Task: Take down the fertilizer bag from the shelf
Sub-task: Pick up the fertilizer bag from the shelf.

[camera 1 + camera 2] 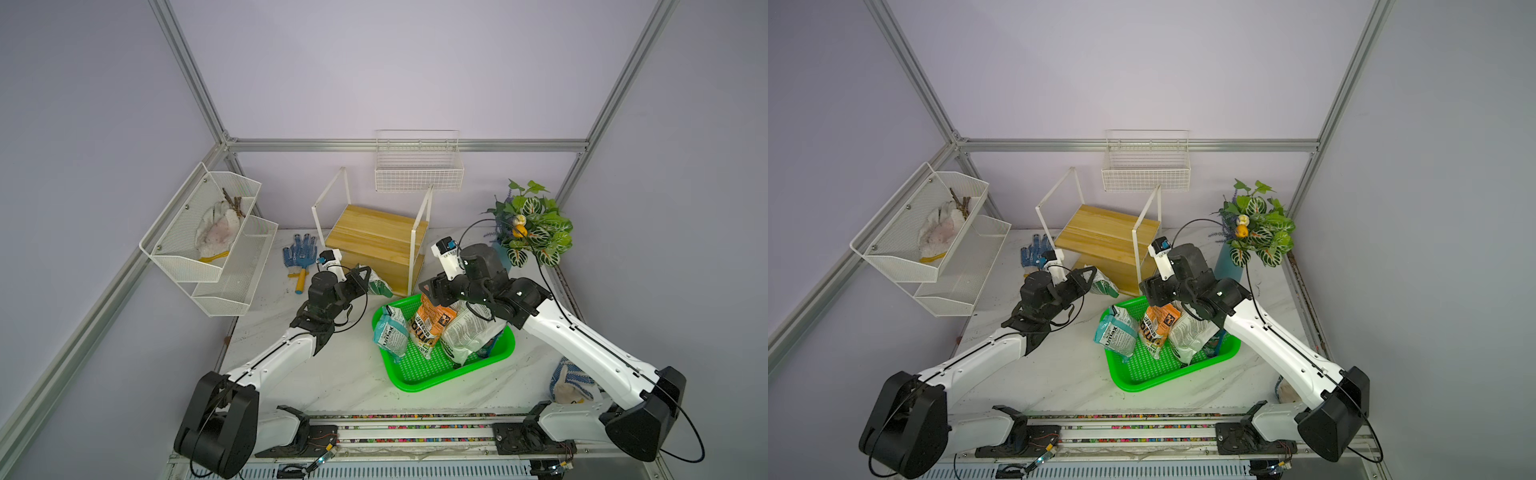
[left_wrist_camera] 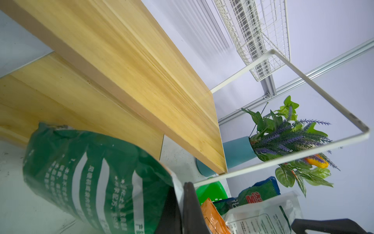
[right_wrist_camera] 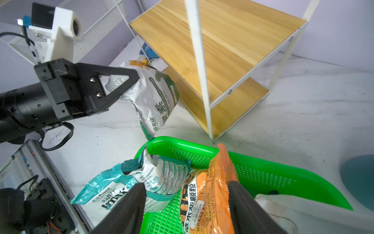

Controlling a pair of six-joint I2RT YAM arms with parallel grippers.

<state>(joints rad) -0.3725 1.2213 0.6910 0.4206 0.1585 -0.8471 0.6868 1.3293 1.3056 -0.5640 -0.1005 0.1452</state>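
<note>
left fingers (image 3: 133,76) clamp the thin top edge of the fertilizer bag (image 3: 155,97), which we fear could slip free; right fingers (image 3: 129,206) gape empty.

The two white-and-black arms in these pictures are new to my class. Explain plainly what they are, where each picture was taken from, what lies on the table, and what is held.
These are two robot arms mounted on a rail at the table's near edge. Each ends in a pair of fingers. Two pictures look down from a twin camera overhead, and the other two come from a camera on each arm's wrist.

On the marble table stand a two-board wooden shelf, a potted plant and a green tray. The tray holds several bags, among them an orange bag and a teal bag. Blue gloves lie beside the shelf.

The left arm's fingers are shut on the top of a green-and-white fertilizer bag, which hangs in front of the shelf. The right arm's fingers stand open over the tray, holding nothing.
</note>
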